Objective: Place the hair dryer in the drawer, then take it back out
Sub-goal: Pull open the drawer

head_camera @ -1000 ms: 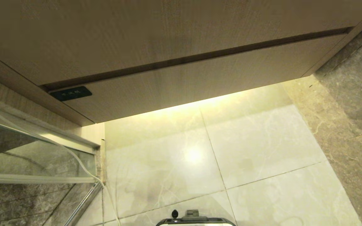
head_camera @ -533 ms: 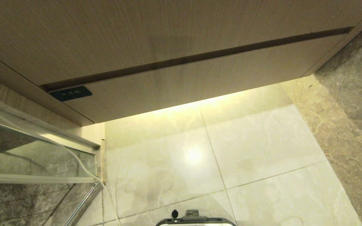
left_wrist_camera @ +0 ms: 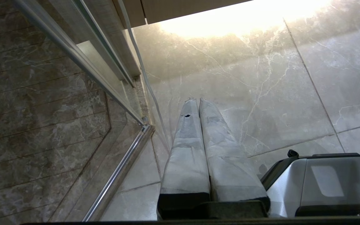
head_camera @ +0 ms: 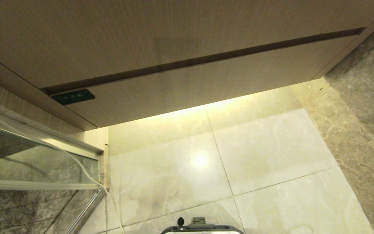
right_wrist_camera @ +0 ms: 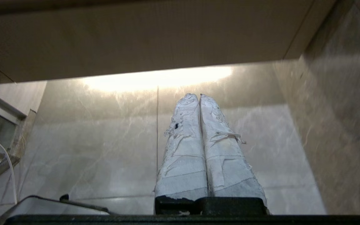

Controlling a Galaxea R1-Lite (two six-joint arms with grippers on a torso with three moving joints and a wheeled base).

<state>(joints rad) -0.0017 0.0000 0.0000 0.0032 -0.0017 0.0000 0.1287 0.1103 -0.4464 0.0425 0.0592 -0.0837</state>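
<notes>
You've got the drawer (head_camera: 206, 87) closed, flush under the panel. Left hand (left_wrist_camera: 197, 100) & right hand (right_wrist_camera: 197, 95) both pinched together, empty, over floor tiles (head_camera: 271, 152).

Drawer (head_camera: 206, 87) below panel (head_camera: 157, 35), above floor (head_camera: 255, 156), seemingly closed.

The head view looks steeply down and forward from close range: the drawer (head_camera: 206, 87) front fills the upper frame, pale floor tiles (head_camera: 255, 156) the lower right, the robot base (head_camera: 203, 229) at bottom centre. Both wrist views look low along their fingers at the same tiles (left_wrist_camera: 261, 78) (right_wrist_camera: 105, 150); the right one also shares the drawer (right_wrist_camera: 142, 37).
</notes>
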